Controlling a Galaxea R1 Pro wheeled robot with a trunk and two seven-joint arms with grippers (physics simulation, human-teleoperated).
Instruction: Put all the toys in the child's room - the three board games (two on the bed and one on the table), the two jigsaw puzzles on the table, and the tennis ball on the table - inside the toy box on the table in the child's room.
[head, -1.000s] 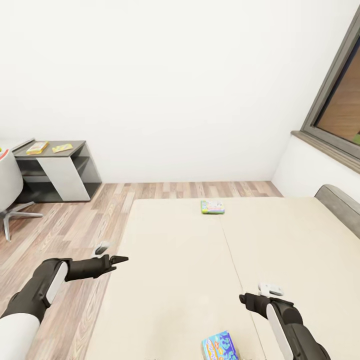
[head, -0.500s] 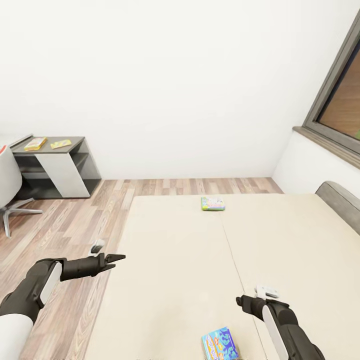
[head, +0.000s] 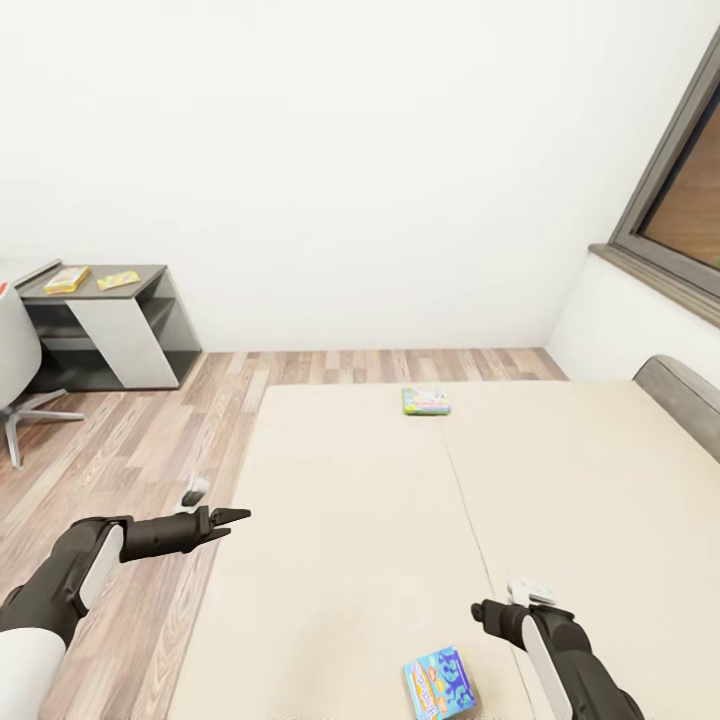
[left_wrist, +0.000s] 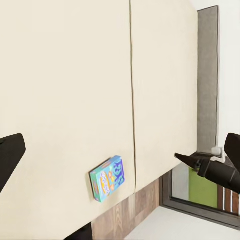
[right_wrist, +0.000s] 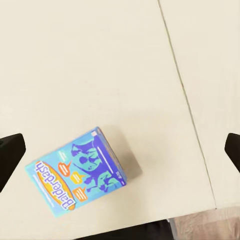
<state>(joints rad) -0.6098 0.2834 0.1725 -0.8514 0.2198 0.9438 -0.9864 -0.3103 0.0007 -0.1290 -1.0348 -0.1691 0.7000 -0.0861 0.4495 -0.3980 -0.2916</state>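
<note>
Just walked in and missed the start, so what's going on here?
The robot stands at the bed, tidying toys. Neither claw holds anything. The right claw hangs open near the blue board game lying at the bed's near edge. The left claw hovers open over the bed's left edge. A pale green board game lies farther up the bed.

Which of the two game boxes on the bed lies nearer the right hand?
The blue cartoon box at the bed's near edge, just beside the right hand; the pale green box lies at the far edge.
</note>
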